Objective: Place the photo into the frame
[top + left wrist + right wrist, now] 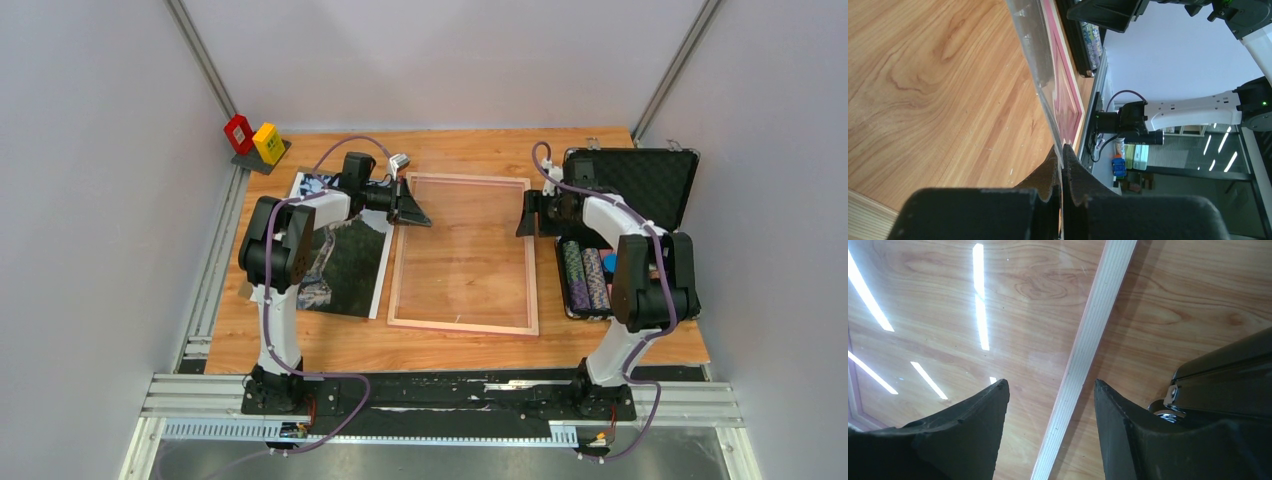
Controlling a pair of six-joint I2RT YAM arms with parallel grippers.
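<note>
Top external view: the photo lies flat on the table, just left of the frame, partly hidden under the left arm. It is not inserted and neither gripper touches it. Frame sits mid-table, apparently flat, with wood grain showing through the clear pane and nothing inside it.

Left gripper is at the frame's left edge near the far corner. In the left wrist view its fingers are clenched together, with the clear pane's edge running down into the pinch, so it looks like a grip on the pane edge. Right gripper is at the opposite right edge. In the right wrist view its jaws are spread, one either side of the pale border strip, not closed on it.

Black case stands open just right of the frame, apparently not involved.

Progress judgement: early. Both arms are working the frame only. Still to do: open or prepare the frame, pick the photo, slide it in. No backing board visible.
</note>
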